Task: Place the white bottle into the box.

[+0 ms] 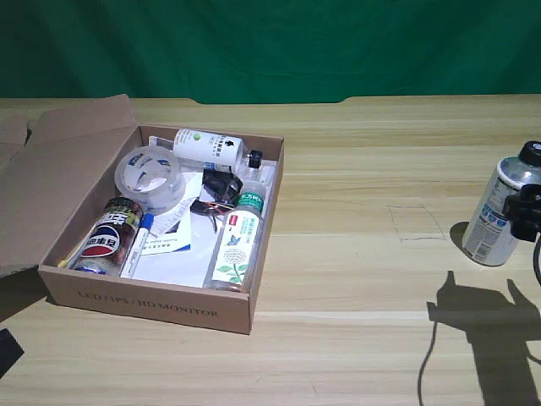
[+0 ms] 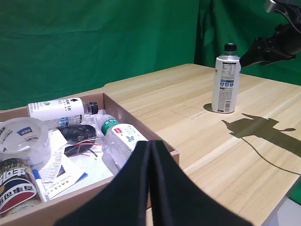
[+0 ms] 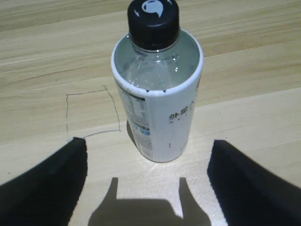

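Before white bottle (image 3: 157,99): right gripper (image 3: 148,181) spread wide; bottle upright, ungrasped

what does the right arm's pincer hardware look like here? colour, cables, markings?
The right pincer is matt black: two broad, flat-sided fingers with no visible markings. In the exterior view a thin dark cable hangs from it. The parked arm's fingers are likewise plain black.

tape roll (image 1: 149,176) | can (image 1: 108,237) | green-capped bottle (image 1: 239,239) | small white bottle (image 1: 207,148) | pencilled square on table (image 1: 415,223)
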Controlling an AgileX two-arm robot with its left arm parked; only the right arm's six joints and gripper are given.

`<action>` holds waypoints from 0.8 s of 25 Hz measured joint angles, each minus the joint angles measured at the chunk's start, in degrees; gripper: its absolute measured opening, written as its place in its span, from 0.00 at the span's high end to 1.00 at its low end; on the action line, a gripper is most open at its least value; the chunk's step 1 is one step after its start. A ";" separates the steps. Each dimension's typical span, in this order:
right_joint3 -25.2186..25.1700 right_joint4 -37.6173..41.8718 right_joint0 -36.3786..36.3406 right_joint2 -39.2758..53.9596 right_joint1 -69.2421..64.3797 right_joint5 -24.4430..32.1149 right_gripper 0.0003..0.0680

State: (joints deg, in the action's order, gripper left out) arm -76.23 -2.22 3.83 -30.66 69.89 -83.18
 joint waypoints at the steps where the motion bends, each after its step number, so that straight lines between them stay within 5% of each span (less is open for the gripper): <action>1: 0.00 0.20 0.00 -0.41 0.82 -0.07 0.09; 20: -0.23 -2.15 0.00 -9.05 15.40 -0.18 0.09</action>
State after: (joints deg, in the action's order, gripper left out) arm -76.46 -4.37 3.83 -39.71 85.29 -83.36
